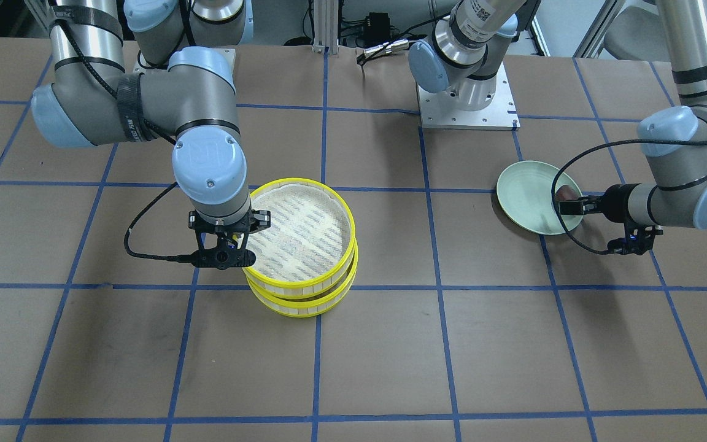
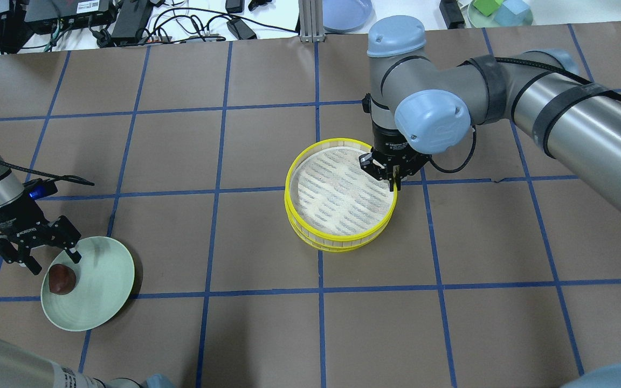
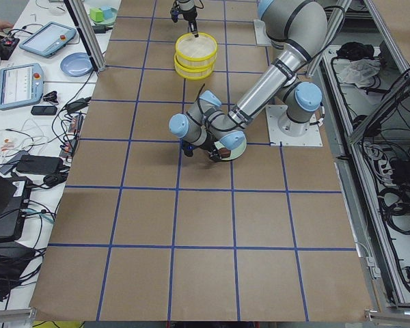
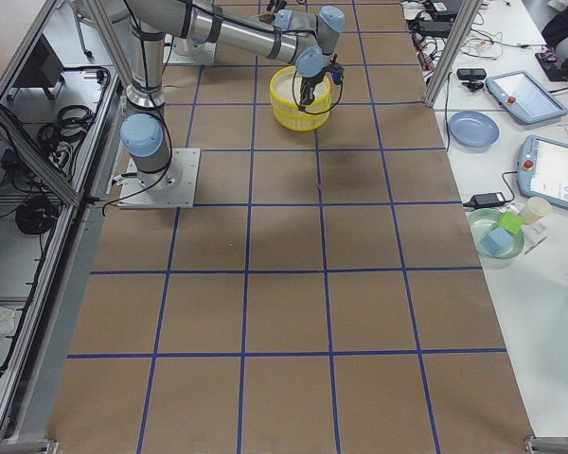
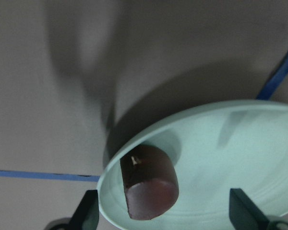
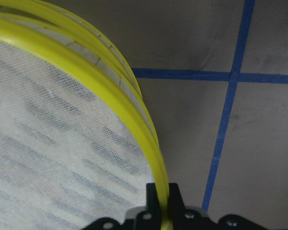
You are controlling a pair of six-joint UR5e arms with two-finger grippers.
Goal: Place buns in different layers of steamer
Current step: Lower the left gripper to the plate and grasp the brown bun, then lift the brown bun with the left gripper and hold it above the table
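The yellow-rimmed two-tier steamer [image 2: 289,200] stands mid-table with both tiers stacked, the top one sitting slightly askew. Its striped liner [image 1: 301,230] is bare. My right gripper [image 2: 395,182] is shut on the top tier's yellow rim [image 6: 134,120], with a finger on each side of the wall. The dark reddish-brown bun [image 2: 62,279] lies on the pale green plate [image 2: 103,280]. My left gripper [image 2: 56,262] is open, its fingers [image 5: 89,213] still above and short of the bun [image 5: 149,184]. The cream-white bun is not in view.
The left arm's base plate [image 1: 467,110] is bolted at the robot's side of the table. Beyond the far edge lie a blue plate [image 2: 345,11], a green bowl of blocks [image 2: 499,11] and cables [image 2: 181,21]. Blue tape lines grid the brown table.
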